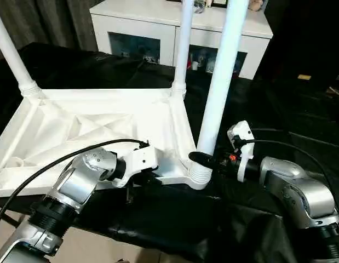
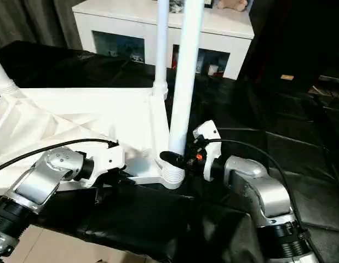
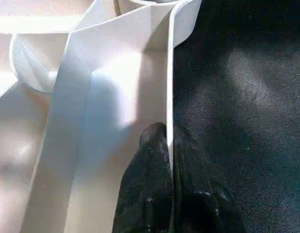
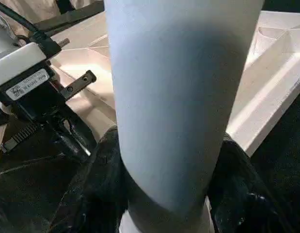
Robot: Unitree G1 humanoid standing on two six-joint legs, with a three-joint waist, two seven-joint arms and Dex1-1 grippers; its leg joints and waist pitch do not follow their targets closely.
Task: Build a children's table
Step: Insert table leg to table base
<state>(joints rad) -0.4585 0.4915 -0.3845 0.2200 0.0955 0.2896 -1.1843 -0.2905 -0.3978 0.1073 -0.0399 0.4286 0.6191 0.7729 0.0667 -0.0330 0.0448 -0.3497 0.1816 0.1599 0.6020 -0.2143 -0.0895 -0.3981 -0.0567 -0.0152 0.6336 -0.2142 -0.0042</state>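
Note:
The children's table top (image 1: 103, 126) lies upside down on the black cover, ribbed underside up. Two white legs stand in its far corners, one at the far left (image 1: 13, 55) and one at the far right (image 1: 183, 49). A third leg (image 1: 221, 82) stands upright in the near right corner socket. My right gripper (image 1: 205, 159) is shut around this leg just above its ribbed base; its black fingers (image 4: 99, 184) wrap both sides of the leg (image 4: 179, 73). My left gripper (image 3: 168, 133) is shut on the top's thin near rim (image 3: 170, 73), one finger on each side.
A white cabinet (image 1: 158, 22) with glass-fronted doors stands behind the work. A black sheet (image 1: 300, 126) covers the surface around the top. Pale floor (image 1: 92, 246) shows below the near edge. A black cable (image 1: 43, 170) loops over my left forearm.

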